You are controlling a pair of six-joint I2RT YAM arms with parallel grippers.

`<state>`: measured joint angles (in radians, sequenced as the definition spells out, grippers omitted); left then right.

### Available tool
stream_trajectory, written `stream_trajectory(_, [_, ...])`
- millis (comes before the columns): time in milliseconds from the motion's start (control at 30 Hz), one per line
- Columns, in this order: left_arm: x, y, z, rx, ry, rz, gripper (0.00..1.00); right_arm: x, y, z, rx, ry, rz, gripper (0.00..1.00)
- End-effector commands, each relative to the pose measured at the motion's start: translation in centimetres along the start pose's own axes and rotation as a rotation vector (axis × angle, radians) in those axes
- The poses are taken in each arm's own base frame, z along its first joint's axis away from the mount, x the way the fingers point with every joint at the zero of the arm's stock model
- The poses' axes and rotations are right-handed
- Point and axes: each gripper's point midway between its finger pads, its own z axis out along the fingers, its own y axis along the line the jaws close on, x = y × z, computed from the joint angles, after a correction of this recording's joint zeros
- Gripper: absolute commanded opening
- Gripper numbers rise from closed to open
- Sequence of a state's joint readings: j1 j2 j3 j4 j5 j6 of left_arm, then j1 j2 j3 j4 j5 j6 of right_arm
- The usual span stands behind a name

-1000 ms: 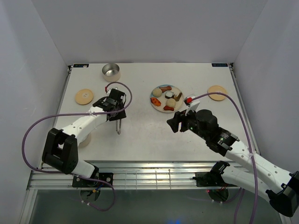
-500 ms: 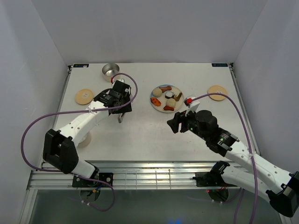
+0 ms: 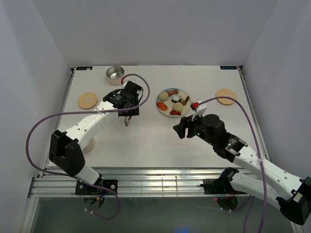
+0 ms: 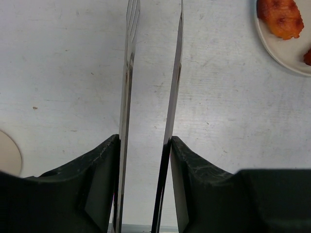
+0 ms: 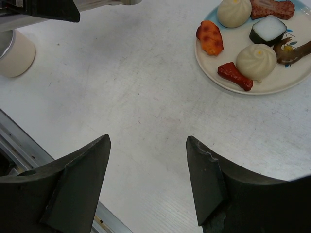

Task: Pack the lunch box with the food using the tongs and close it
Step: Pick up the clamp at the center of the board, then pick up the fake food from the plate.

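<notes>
**Top view:** the left gripper clamps the tongs, tips pointing down. The food on the plate lies to their right. The right gripper is nearer the food.

**Left wrist:** the tongs' arms stand apart, long axis straight ahead, with food ahead and to the right.

**Right wrist:** jaws spread and empty, with food ahead and to the right.

Moved my left gripper with the tongs forward and right; plate now ahead-right of it.
</notes>
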<state>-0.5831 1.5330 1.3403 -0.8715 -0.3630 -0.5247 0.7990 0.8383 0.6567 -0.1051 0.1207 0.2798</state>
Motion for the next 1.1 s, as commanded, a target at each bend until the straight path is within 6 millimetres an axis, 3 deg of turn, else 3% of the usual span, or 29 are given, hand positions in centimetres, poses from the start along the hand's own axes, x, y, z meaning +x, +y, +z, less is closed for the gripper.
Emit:
stream_trajectory(0, [-2.0,-1.1,-0.9,-0.021,-0.067,0.006,0.54,-1.5,0.4,-0.4,-0.015,-0.061,-0.011,0.7])
stream_trajectory(200, [-2.3,-3.2,-0.7,-0.101,-0.098,0.075,0.52,-1.9,0.2,-0.8,-0.008,-0.075,-0.01,0.7])
stream_trajectory(500, [-4.6,-7.8,-1.2,-0.033,-0.168,0.131,0.52,-3.6,-0.3,-2.8,0.024,-0.151,-0.009,0.7])
stream_trajectory(933, [-5.5,-12.1,1.8,0.044,-0.181,0.189,0.57,-5.5,-0.9,-5.2,0.052,-0.246,-0.006,0.7])
stream_trajectory(1067, [-6.0,-13.0,1.8,0.053,-0.21,0.194,0.57,-5.7,-1.0,-5.7,0.053,-0.268,-0.004,0.7])
